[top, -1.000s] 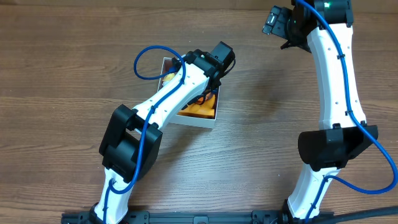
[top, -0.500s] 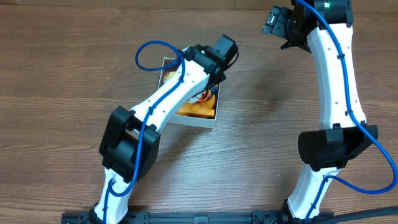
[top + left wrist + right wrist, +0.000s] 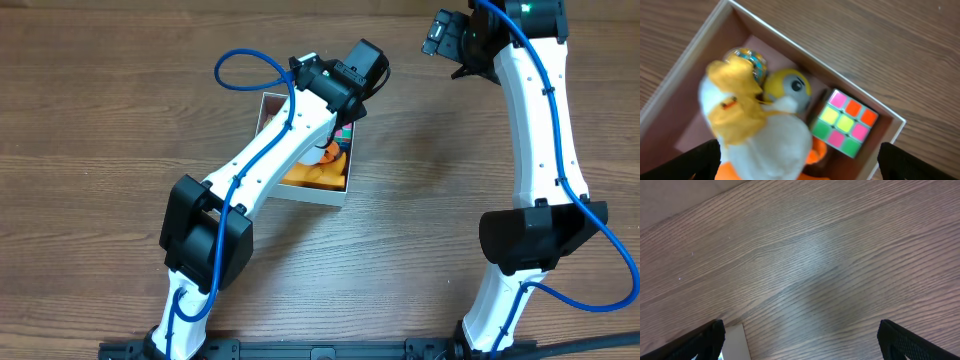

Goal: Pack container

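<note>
Shallow square white-walled container (image 3: 316, 195) with a pink floor is sitting on the wooden table (image 3: 420, 230), left of centre. Left gripper (image 3: 800, 169) is hovering over it, jaws spread wide, gripping nothing. White-and-yellow plush toy (image 3: 767, 137) and multicoloured puzzle cube (image 3: 845, 122) are lying inside. Right gripper (image 3: 800, 340) is hanging open at the table's far side, well apart.

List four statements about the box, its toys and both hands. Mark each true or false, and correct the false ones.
1. The puzzle cube lies inside the container. True.
2. The left hand grips the plush toy. False: its fingers are spread wide and hold nothing, above the container.
3. The right hand hangs over the container. False: it is open over bare table wood.
4. The plush toy sits in the container beside the puzzle cube. True.
</note>
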Robot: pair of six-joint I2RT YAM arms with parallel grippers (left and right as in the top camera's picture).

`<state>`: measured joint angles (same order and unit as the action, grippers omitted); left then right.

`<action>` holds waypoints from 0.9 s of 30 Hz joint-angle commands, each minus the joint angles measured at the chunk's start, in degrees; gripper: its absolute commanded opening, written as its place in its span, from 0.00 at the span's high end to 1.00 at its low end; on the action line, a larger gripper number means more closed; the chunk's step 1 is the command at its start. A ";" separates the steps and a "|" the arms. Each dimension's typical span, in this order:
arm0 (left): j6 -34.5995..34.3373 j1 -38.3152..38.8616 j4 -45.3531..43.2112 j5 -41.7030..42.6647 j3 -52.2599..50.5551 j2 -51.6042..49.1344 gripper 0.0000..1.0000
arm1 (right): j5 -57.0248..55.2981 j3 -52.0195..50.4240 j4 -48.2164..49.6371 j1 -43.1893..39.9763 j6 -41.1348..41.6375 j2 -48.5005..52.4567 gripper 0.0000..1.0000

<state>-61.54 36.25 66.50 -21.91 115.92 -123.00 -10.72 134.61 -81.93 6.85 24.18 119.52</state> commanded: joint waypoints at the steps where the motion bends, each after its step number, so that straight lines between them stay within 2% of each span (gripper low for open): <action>1: 2.47 -1.44 3.61 -7.54 5.60 1.33 0.00 | -0.33 0.72 0.26 0.15 0.52 -0.48 0.00; 9: 2.69 -10.27 17.59 -7.93 17.20 1.36 0.00 | -0.33 0.72 0.26 0.15 0.52 -0.48 0.00; 16: 4.96 -19.54 27.56 -8.48 20.85 1.53 0.00 | -0.33 0.72 0.26 0.15 0.52 -0.48 0.00; 21: 4.94 -24.09 29.05 -3.85 20.85 1.53 0.00 | -0.33 0.72 0.26 0.15 0.52 -0.48 0.00; 27: 4.96 -24.65 29.07 -1.92 20.85 1.51 0.00 | -0.33 0.72 0.26 0.15 0.52 -0.48 0.00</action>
<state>-56.97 11.38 95.39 -25.12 135.37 -123.00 -10.72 134.61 -81.91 6.85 24.21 119.52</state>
